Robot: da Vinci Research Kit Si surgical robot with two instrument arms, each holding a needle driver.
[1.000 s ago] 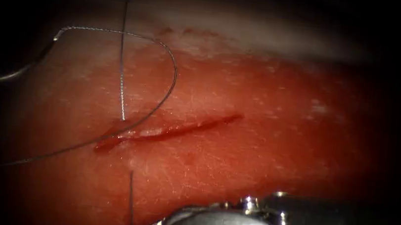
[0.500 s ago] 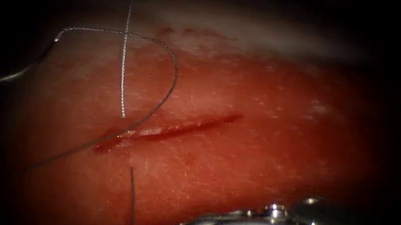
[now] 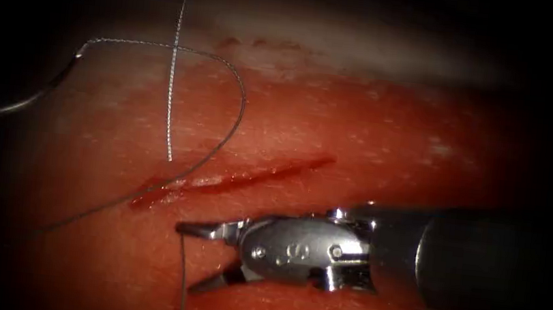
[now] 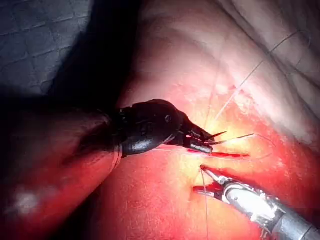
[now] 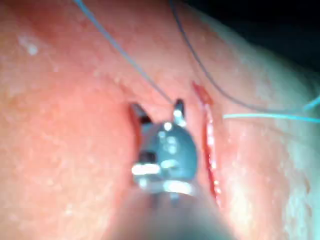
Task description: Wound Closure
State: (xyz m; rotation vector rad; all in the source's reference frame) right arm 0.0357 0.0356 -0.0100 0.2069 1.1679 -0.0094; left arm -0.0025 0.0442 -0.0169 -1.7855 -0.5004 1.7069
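Right end effector (image 3: 200, 257) gaping astride thread (image 3: 181, 261), below cut (image 3: 233, 179)

The right pincer (image 3: 194, 257) lies on the tissue (image 3: 374, 138) just in front of the cut (image 3: 233, 179), its jaws apart beside a thread (image 3: 181, 268) end. The needle (image 3: 29, 98) rests well left, behind the cut, its thread looping across it.

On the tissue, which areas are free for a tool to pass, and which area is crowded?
Free: the broad tissue above and right of the cut, up to its pale far edge. Crowded: the cut's left end, crossed by looping thread, the needle farther left, and below it the right tool, jaws open, holding nothing, beside a thread strand.
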